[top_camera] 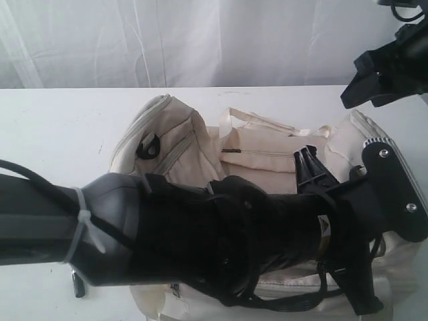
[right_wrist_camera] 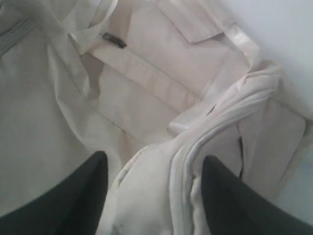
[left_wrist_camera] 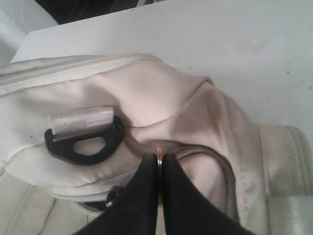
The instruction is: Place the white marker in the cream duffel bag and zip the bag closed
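The cream bag (top_camera: 179,130) lies on the white desk (top_camera: 53,127), about midway between the left and right edges and reaching toward the near edge. Its top is open. The curved flap is turned back at the left end, and an inside pocket with a short dark zipper (top_camera: 235,152) shows in the middle. A black strap ring (top_camera: 148,147) sits on the left end panel. The marker cannot be made out in any view.

A thick black arm (top_camera: 200,234) with a grey sleeve and a white cable tie (top_camera: 79,231) comes in from the left edge of the exterior view and covers the near part of the bag. A second black arm (top_camera: 388,67) hangs above the far right corner of the desk.

The left gripper (left_wrist_camera: 159,155) has its jaws pressed together, pinching a small metal ring (left_wrist_camera: 159,159) at the bag's grey zipper line (left_wrist_camera: 217,164). Just beside it is a black strap ring on a silvery webbing tab (left_wrist_camera: 80,121).

The right gripper (right_wrist_camera: 155,159) has its jaws about half open with nothing between them. It hangs over rumpled cream cloth, with a shiny handle strap (right_wrist_camera: 239,39) and the pocket zipper beyond.

A white curtain (top_camera: 200,40) hangs behind the desk.
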